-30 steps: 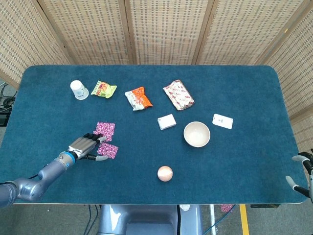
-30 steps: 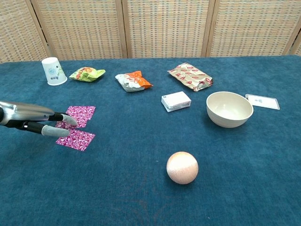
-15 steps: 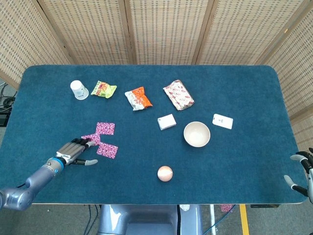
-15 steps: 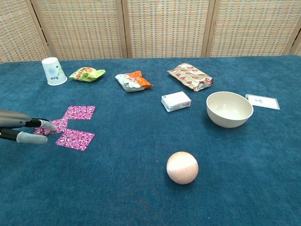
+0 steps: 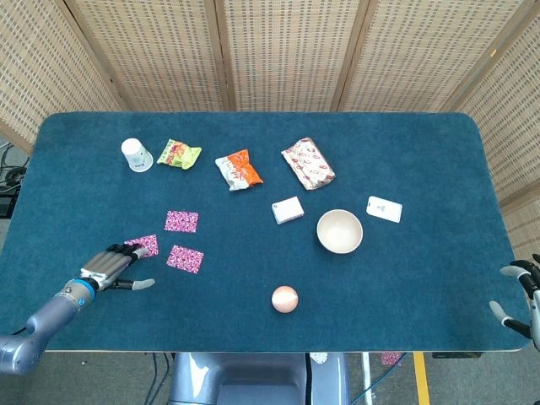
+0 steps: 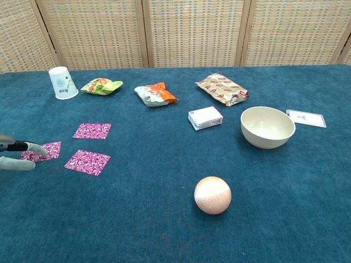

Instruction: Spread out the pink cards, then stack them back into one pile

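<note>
Three pink patterned cards lie apart on the blue table top. One card point(image 5: 181, 221) point(image 6: 92, 130) is farthest back, a second card point(image 5: 185, 258) point(image 6: 87, 162) lies in front of it, and a third card point(image 5: 142, 245) point(image 6: 43, 152) sits to their left. My left hand point(image 5: 110, 268) point(image 6: 16, 155) lies flat and low, with its fingertips point(image 6: 37, 148) resting on the left edge of that third card and the thumb held apart. My right hand point(image 5: 521, 295) hangs off the table's front right corner with its fingers spread and nothing in it.
Along the back stand a white paper cup point(image 5: 136, 155), a green snack bag point(image 5: 179, 153), an orange bag point(image 5: 239, 169) and a patterned packet point(image 5: 308, 163). A small white box point(image 5: 288, 210), a cream bowl point(image 5: 339, 231), a white tag point(image 5: 384, 208) and a peach ball point(image 5: 284, 299) lie further right.
My left hand has drawn back toward the front left, sliding one card out from beside the other two. All three cards now lie separate. The right hand has hardly moved.
</note>
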Controlling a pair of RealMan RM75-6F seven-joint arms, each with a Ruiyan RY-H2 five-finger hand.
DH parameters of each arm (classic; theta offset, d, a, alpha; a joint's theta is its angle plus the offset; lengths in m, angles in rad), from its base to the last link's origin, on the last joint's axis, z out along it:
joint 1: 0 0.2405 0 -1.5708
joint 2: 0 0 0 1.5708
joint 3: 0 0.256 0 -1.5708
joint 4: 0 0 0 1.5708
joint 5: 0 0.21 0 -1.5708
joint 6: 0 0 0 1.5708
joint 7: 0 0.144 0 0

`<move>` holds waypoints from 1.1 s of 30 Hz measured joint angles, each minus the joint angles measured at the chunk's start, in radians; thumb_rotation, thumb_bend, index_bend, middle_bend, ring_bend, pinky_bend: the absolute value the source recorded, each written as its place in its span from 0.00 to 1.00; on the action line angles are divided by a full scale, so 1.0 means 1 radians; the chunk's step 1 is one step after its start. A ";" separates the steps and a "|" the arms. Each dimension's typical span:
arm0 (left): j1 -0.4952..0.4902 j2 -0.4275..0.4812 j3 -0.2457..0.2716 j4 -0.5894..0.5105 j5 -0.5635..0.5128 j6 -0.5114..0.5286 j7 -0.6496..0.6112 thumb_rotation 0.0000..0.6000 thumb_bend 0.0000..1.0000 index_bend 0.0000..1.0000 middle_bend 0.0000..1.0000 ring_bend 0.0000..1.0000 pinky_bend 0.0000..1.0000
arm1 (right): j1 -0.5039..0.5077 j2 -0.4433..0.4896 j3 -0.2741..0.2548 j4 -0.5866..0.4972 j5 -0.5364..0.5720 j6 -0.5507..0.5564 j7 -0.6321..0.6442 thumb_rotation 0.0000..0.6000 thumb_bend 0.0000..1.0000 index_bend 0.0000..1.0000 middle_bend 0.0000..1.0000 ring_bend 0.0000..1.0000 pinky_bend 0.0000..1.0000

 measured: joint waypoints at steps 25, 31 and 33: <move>0.007 -0.005 -0.171 0.117 0.242 0.191 0.025 0.69 0.01 0.14 0.66 0.70 0.64 | -0.015 0.002 -0.006 0.000 -0.005 0.021 0.010 1.00 0.23 0.35 0.31 0.16 0.14; -0.047 -0.048 -0.195 0.192 0.224 0.117 0.065 0.69 0.03 0.16 0.73 0.75 0.66 | -0.011 0.000 -0.004 0.003 0.000 0.014 0.011 1.00 0.23 0.35 0.31 0.16 0.14; -0.060 -0.065 -0.202 0.213 0.216 0.103 0.080 0.69 0.03 0.17 0.75 0.75 0.66 | -0.010 -0.002 -0.004 0.005 0.000 0.012 0.012 1.00 0.23 0.35 0.31 0.16 0.14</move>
